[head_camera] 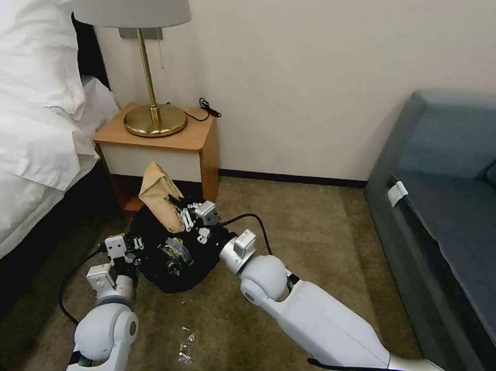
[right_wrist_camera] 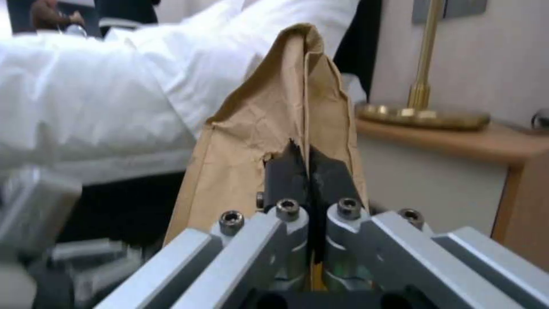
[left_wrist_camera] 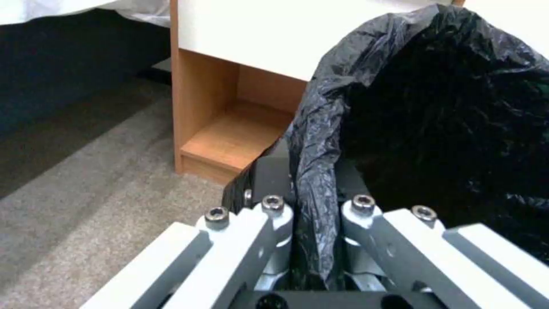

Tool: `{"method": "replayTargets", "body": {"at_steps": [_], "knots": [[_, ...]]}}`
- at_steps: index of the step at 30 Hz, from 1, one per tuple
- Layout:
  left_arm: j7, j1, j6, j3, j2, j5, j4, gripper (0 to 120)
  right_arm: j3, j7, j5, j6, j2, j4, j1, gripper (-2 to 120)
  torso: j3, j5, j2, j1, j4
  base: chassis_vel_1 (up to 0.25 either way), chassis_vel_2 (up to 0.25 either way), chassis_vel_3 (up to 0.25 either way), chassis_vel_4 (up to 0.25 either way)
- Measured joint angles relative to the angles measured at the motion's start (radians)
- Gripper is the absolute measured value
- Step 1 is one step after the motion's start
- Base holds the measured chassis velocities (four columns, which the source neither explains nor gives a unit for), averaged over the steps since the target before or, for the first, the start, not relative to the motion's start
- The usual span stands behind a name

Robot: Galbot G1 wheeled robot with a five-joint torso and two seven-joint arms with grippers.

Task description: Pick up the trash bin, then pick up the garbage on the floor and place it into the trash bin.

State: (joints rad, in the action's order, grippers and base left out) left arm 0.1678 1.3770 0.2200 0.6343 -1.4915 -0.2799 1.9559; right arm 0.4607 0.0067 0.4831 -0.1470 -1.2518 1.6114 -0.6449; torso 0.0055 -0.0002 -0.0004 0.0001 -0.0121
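Note:
The trash bin [head_camera: 167,262] shows as a glossy black bag [left_wrist_camera: 446,111] held off the carpet before the nightstand. My left gripper [head_camera: 135,244] is shut on the bag's folded rim [left_wrist_camera: 315,206] at the bin's left side. My right gripper [head_camera: 183,215] hangs over the bin's mouth, shut on a crumpled brown paper bag [head_camera: 159,196] that stands upright above it. In the right wrist view the black pads [right_wrist_camera: 286,171] pinch the brown paper [right_wrist_camera: 274,124]. Some litter lies inside the bin [head_camera: 174,251].
A wooden nightstand [head_camera: 166,147] with a brass lamp [head_camera: 151,118] stands just behind the bin. The bed [head_camera: 27,138] is at the left, a blue-grey sofa [head_camera: 455,192] at the right. A shiny clear film scrap [head_camera: 187,344] lies on the carpet.

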Motion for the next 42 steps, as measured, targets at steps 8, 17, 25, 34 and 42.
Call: {"method": "replayTargets", "body": {"at_steps": [8, 17, 25, 34, 42], "knots": [[0.008, -0.005, 0.000, -0.012, -0.001, -0.001, 0.000, 4, 0.006, -0.025, -0.040, -0.025, 0.002, -0.066, -0.037, 0, 0.000, 0.0001, 0.000, 0.000, 0.0000, 0.000, 0.000, 0.000, 0.000], [0.010, -0.006, 0.001, -0.015, 0.000, 0.001, 0.002, 4, -0.009, -0.045, -0.061, -0.028, 0.009, -0.071, -0.046, 32, 0.000, 0.0001, 0.000, 0.000, 0.0000, 0.000, 0.000, 0.000, 0.000], [0.011, -0.007, 0.004, -0.007, 0.003, 0.001, 0.006, 4, -0.029, -0.042, -0.046, -0.020, 0.018, -0.054, -0.032, 59, 0.000, 0.0001, 0.000, 0.000, 0.0000, 0.000, 0.000, 0.000, 0.000], [0.010, 0.002, 0.004, 0.010, 0.005, -0.009, 0.010, 4, -0.113, 0.154, 0.077, 0.180, 0.011, -0.048, 0.048, 92, 0.000, 0.0000, 0.000, 0.000, 0.0001, 0.000, 0.000, 0.000, 0.000], [0.008, 0.003, 0.000, 0.023, 0.016, -0.028, 0.010, 4, -0.126, 0.391, 0.281, 0.381, 0.042, -0.128, 0.104, 100, 0.000, 0.0001, 0.000, 0.000, 0.0001, 0.000, 0.000, 0.000, 0.000]]}}
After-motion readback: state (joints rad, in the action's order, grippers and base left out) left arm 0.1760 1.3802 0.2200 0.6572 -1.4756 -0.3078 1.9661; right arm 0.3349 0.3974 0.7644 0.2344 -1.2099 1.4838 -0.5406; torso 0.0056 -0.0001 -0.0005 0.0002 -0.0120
